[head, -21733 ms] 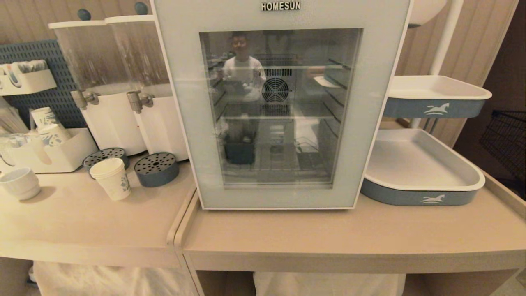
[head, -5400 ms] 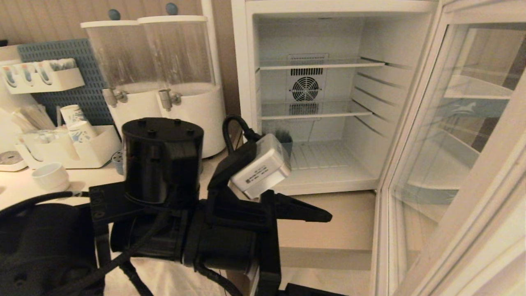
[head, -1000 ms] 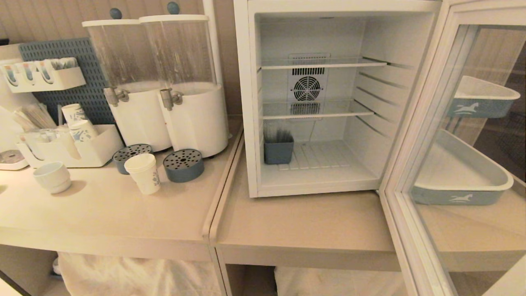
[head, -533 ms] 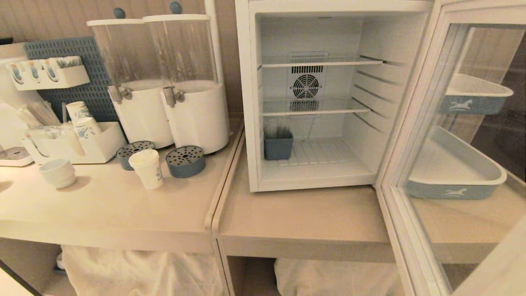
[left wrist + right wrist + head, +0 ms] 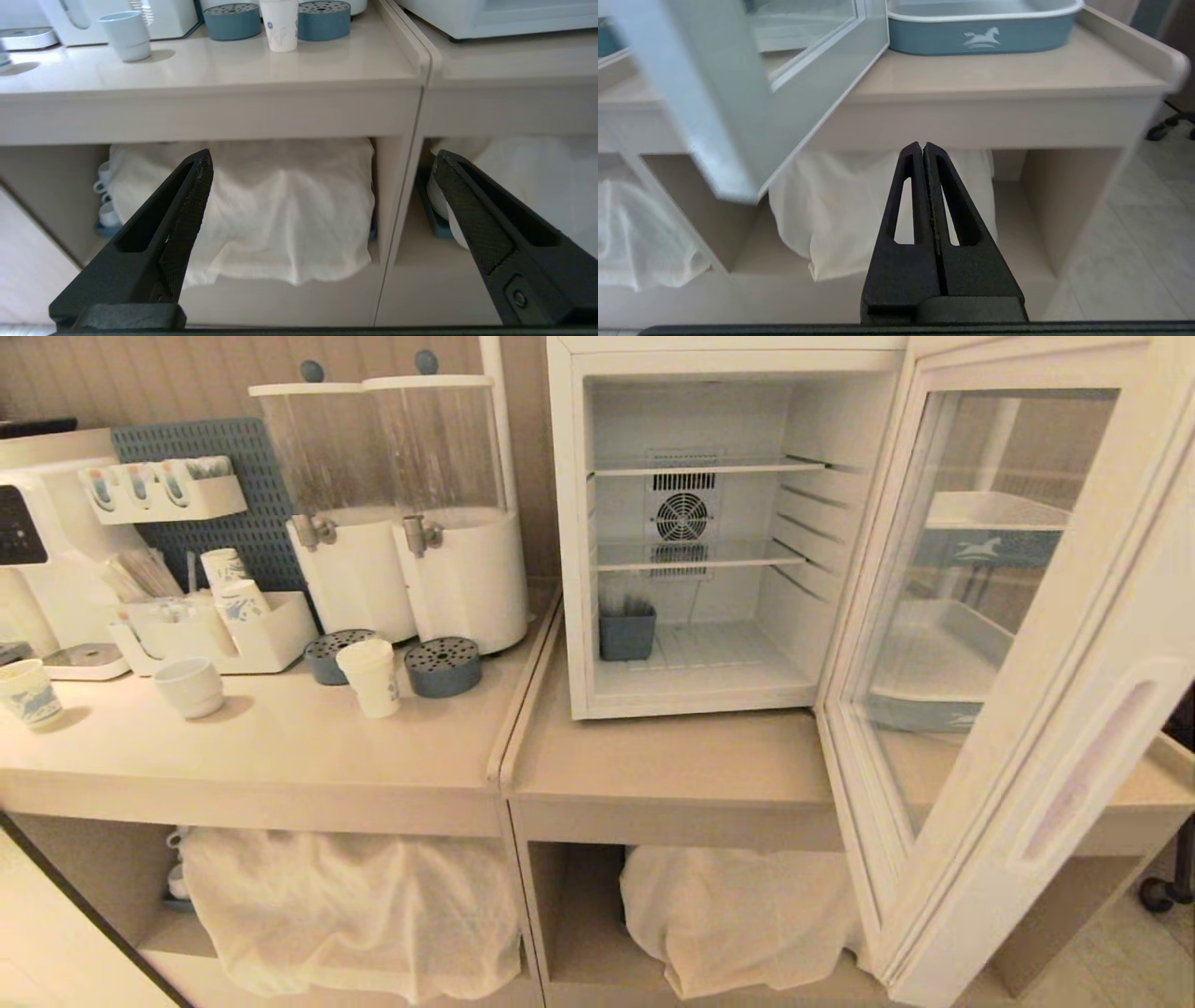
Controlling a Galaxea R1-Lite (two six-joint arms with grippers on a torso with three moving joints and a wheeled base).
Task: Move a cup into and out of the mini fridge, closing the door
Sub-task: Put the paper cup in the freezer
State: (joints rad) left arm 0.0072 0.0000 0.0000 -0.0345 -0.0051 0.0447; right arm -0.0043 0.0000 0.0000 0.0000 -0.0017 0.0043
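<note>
No lettering on the mini fridge (image 5: 691, 537) is readable from here; only a white horse emblem shows on the blue tray (image 5: 985, 28). The door (image 5: 990, 644) stands swung wide past the counter edge (image 5: 653, 803). The cup (image 5: 371, 678) stands on the left counter between two blue drip trays. My left gripper (image 5: 322, 168) is spread wide below counter level, holding nothing; my right gripper (image 5: 923, 147) is pressed together, empty.

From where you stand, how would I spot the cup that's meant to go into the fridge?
Find the twin drink dispensers left of the open mini fridge. The cup stands between their two round blue drip trays. It is tall, tapered and nearly plain; the squat white cup and blue-patterned cup sit farther left.
</note>
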